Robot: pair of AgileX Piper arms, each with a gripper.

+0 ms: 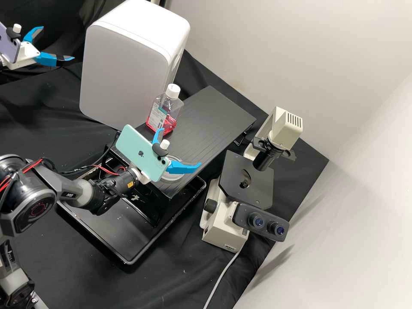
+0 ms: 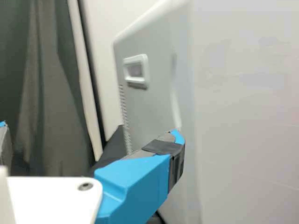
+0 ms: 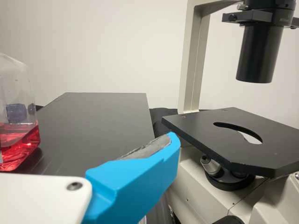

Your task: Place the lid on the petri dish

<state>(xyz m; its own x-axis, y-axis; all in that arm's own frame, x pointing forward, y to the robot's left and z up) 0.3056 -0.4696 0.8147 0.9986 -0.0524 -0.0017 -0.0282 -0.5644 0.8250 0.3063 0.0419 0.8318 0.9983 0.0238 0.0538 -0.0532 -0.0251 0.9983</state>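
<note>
1. Two blue fingers of the right gripper (image 1: 180,146) stand wide apart over the near left end of the ribbed black platform (image 1: 210,122). They clamp nothing. The nearer finger hangs over the petri dish (image 1: 171,176).
2. That petri dish, clear and round, sits on the platform's near left end, between the spread fingers. I cannot tell whether a lid is on it, since the finger covers much of it.
3. From the right wrist view, one blue finger (image 3: 140,172) with its grey pad reaches over the platform's edge.
4. Midway along the platform's left edge a culture flask (image 1: 165,113) stands upright, with red liquid inside and a white cap on top. It stands apart from the dish.
5. Under the platform's near end lies a black tray (image 1: 128,240).
6. Just beyond the flask, to the far left, stands a white rounded housing (image 1: 133,60).
7. Right of the platform an inverted microscope (image 1: 253,189) stands on the black cloth (image 1: 51,111), its black stage (image 3: 233,135) level with the platform's top.
8. At the far left edge the left gripper (image 1: 58,43) hangs above the cloth, well away from the dish, with its fingers also spread and nothing in them. One of its fingers (image 2: 140,182) is near the side of the white housing.
</note>
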